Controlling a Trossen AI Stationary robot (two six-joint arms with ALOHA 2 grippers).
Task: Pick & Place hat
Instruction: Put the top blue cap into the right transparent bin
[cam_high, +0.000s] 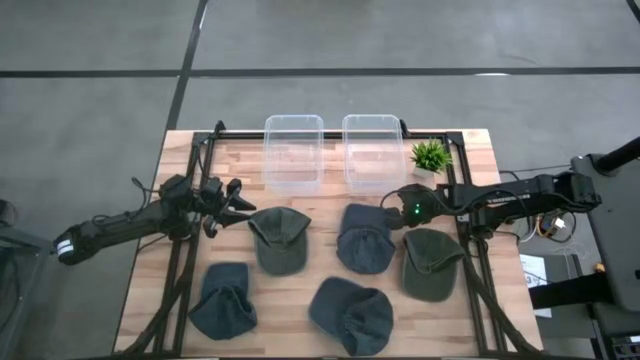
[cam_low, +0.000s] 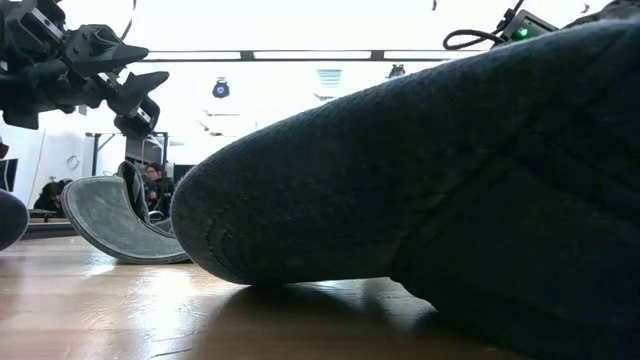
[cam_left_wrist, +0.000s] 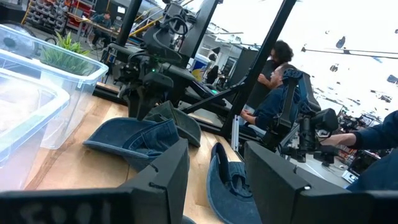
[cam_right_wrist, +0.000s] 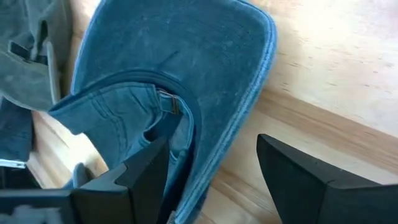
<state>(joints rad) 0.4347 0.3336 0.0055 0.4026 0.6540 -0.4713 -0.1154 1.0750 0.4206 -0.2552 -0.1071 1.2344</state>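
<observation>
On the wooden table lie five hats below two clear bins. Over the blue hat in the middle row, at its brim, the right gripper hovers with fingers partly open, holding nothing. Beside the green hat, the left gripper waits with fingers parted and empty. Near the right bin stands a small plant.

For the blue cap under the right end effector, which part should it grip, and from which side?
Probably the brim. In the right wrist view the blue cap lies flat on the table, its brim a thin stiff edge, unlike the soft crown. The right end effector is open, one finger already at the brim's edge. Coming from above, fingers straddling that edge, looks best.
</observation>
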